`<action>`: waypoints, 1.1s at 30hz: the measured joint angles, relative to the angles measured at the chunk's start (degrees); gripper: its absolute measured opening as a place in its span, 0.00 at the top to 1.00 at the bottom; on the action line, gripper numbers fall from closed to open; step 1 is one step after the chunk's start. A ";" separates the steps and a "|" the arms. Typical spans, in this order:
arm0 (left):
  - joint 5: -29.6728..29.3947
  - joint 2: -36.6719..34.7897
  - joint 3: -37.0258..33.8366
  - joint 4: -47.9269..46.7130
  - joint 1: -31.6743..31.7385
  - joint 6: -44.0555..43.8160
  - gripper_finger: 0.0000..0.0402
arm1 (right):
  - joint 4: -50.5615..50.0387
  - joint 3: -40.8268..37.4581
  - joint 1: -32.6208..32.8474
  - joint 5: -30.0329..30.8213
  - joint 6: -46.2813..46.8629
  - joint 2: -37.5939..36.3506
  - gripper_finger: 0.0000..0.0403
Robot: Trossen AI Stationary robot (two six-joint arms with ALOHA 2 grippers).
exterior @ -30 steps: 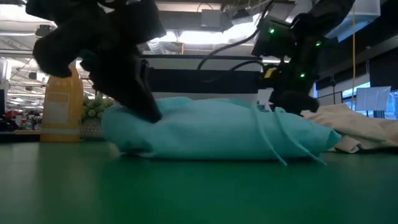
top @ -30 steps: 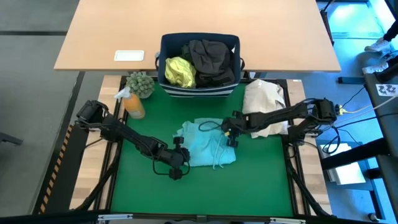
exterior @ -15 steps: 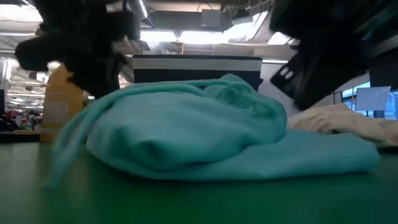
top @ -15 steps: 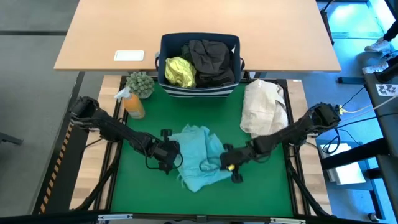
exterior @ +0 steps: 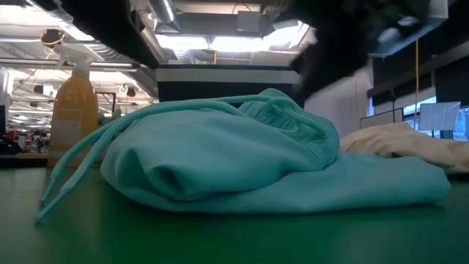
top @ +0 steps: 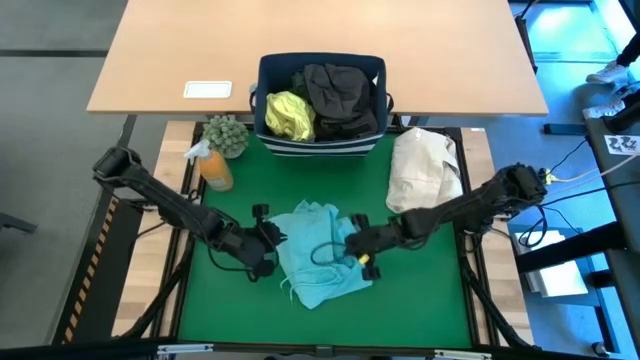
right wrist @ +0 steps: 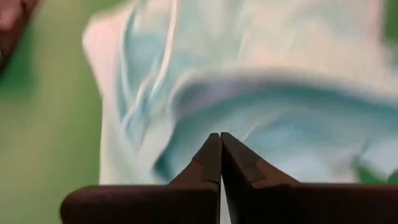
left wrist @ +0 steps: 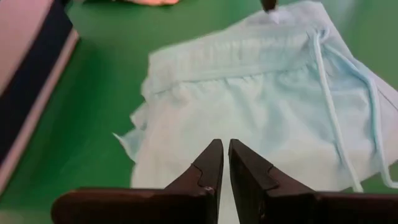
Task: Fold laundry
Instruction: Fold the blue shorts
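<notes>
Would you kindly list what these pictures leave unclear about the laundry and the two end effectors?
- Whether either end effector pinches the turquoise garment: both wrist views show fingers shut, but the cloth edge at the tips is hidden or blurred.
- Right end effector, low view: only a dark blur.
- Dark clothes in the bin, high view: piled, so their number is unclear.
- Left end effector, low view: cut off at the top edge.

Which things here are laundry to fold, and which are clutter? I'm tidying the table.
Laundry: turquoise garment, yellow-green shirt, dark garments.
Lying about: cream cloth bundle, navy bin, orange spray bottle, small plant.
</notes>
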 joint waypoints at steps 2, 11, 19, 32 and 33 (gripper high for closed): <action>0.05 1.09 0.00 -0.33 -0.64 -1.52 0.94 | 4.78 0.04 -1.30 -1.56 -2.06 0.00 0.99; 0.36 8.47 0.00 0.21 -0.56 -5.19 0.94 | 16.40 0.10 -6.65 -2.90 -4.70 5.31 0.99; 0.47 9.47 0.00 0.12 0.35 -5.30 0.94 | 14.73 -0.05 -8.91 -5.19 1.52 14.27 0.99; -0.70 9.47 0.00 -1.05 0.33 -5.32 0.94 | 1.51 0.34 -1.84 0.11 11.98 14.25 0.99; -0.71 9.47 0.00 -1.10 0.33 -5.32 0.94 | -0.26 0.36 -1.05 0.32 12.73 14.00 0.99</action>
